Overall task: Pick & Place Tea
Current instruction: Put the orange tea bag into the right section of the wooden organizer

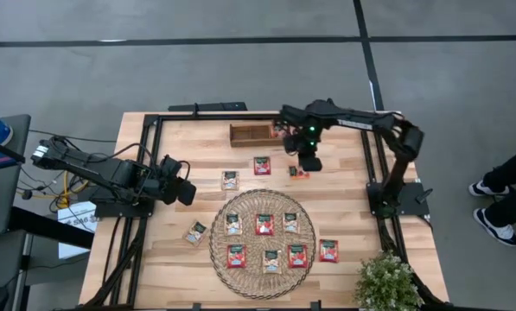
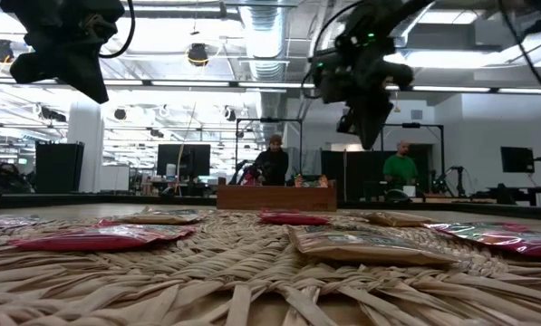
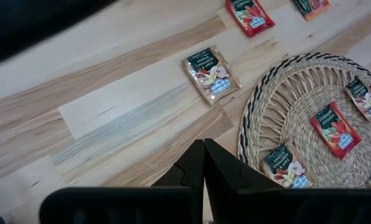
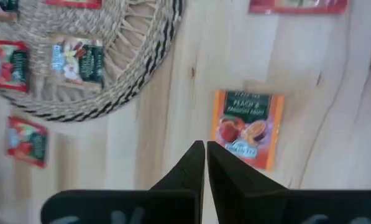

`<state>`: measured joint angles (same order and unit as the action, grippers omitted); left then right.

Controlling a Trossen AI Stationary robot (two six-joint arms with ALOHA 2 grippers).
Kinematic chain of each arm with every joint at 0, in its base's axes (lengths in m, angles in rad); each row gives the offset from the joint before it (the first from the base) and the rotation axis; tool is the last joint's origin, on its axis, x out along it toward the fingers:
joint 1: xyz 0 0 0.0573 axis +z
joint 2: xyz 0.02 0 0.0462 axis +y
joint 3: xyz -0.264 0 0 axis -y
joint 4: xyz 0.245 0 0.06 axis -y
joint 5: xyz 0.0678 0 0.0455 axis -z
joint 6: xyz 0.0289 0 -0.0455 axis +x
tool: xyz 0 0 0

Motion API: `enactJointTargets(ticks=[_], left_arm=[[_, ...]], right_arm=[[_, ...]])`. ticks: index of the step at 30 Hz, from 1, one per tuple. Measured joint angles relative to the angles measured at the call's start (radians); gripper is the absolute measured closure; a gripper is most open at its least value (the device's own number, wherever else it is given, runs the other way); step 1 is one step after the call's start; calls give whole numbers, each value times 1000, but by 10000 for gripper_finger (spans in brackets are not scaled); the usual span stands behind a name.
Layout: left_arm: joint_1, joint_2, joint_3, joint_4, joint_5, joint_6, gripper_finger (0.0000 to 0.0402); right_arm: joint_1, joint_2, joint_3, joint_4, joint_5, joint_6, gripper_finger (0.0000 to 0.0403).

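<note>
Woven mat (image 2: 252, 272) nearest my low camera, bearing flat tea sachets (image 1: 264, 224), red or cream, green-banded; more lie on the wooden table (image 1: 180, 138). Right gripper (image 1: 309, 161), jaws together, hovers above an orange peach sachet (image 4: 247, 127), legible only by wrist view. Left gripper (image 1: 181, 186) closed, empty. Two people stand in the office behind.

two dark arms, matte black links with rounded joint housings. right arm (image 1: 361, 121) has a small green light lit near its wrist and a white patch at the elbow joint. left arm (image 1: 102, 173) has a pale silver-grey cap at its rear end and thin black cables running along it. each arm sits on a flat black base plate. left tool (image 3: 204, 163) and right tool (image 4: 205, 163): two flat black tapered fingers on a wide black crossbar.
</note>
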<state>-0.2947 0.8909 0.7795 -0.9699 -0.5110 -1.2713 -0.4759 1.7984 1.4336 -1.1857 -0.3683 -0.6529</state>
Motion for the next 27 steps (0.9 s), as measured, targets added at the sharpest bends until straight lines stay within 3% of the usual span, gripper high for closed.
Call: enactJointTargets(ticks=[6, 13, 18, 21, 27], left_arm=[[0, 0, 0, 0, -1, 0, 401], [0, 0, 0, 0, -1, -3, 401], [0, 0, 0, 0, -1, -24, 401], [0, 0, 0, 0, -1, -25, 401], [0, 0, 0, 0, 0, -23, 401]], right_arm=[[-32, -24, -112, 103, 1, 29, 364], [-44, 26, -114, 107, 16, 49, 272], [-34, 82, -114, 127, 154, 68, 216], [-30, 120, -114, 159, 211, 85, 199], [-29, 179, -114, 209, 212, 102, 195]])
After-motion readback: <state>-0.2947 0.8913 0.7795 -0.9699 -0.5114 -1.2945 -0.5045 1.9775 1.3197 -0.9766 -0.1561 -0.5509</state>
